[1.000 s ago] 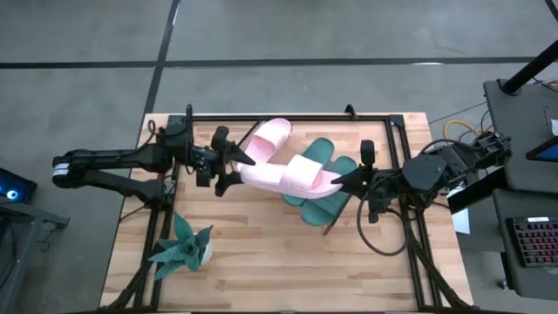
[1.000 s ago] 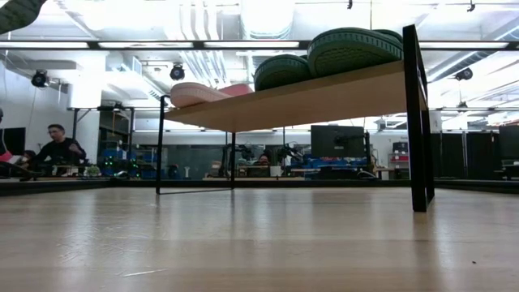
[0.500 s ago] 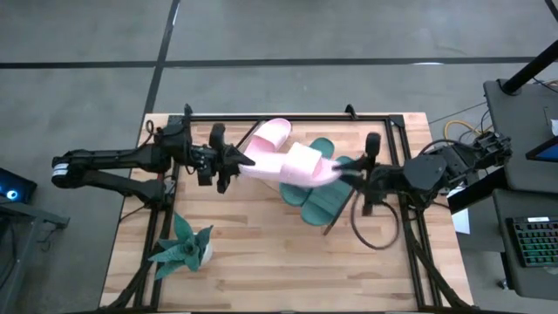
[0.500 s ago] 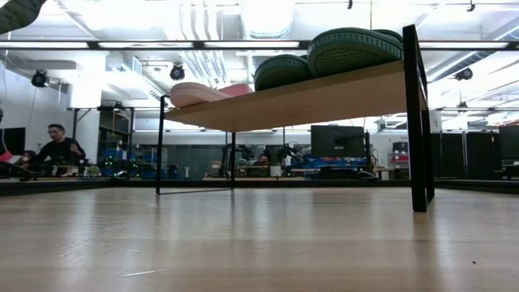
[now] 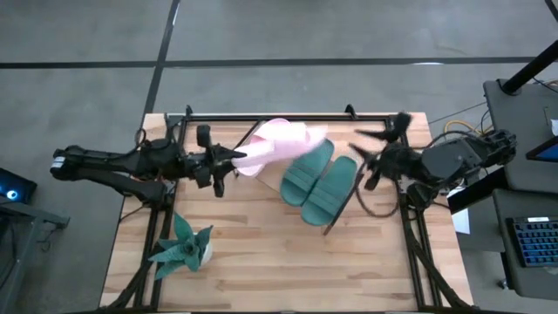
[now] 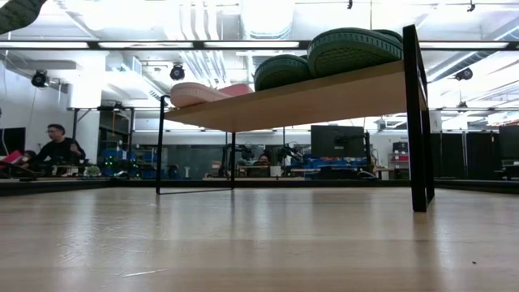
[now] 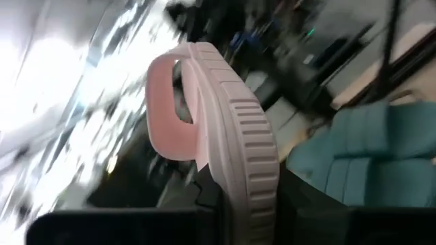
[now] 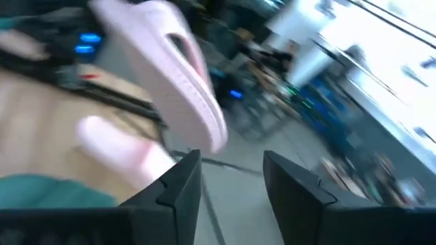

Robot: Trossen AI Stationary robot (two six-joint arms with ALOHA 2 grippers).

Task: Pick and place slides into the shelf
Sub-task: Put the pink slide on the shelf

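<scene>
The left gripper [image 5: 234, 159] pinches one pink slide [image 5: 283, 139] by its end above the shelf [image 6: 308, 97], probably to set it beside the green slides [image 5: 318, 179], while the right gripper [image 5: 373, 146] hangs spread and empty.

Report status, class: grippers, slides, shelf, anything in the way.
Left gripper shut on pink slide, held on edge. Right gripper open, empty. Green slides on shelf. Nothing in the way.

On the shelf [image 5: 342, 209] you have two slides [image 5: 319, 180] side by side; above the shelf the left pincer [image 5: 234, 160] holds a third slide [image 5: 281, 142]; the plant [image 5: 184, 243] stands farther left.
</scene>
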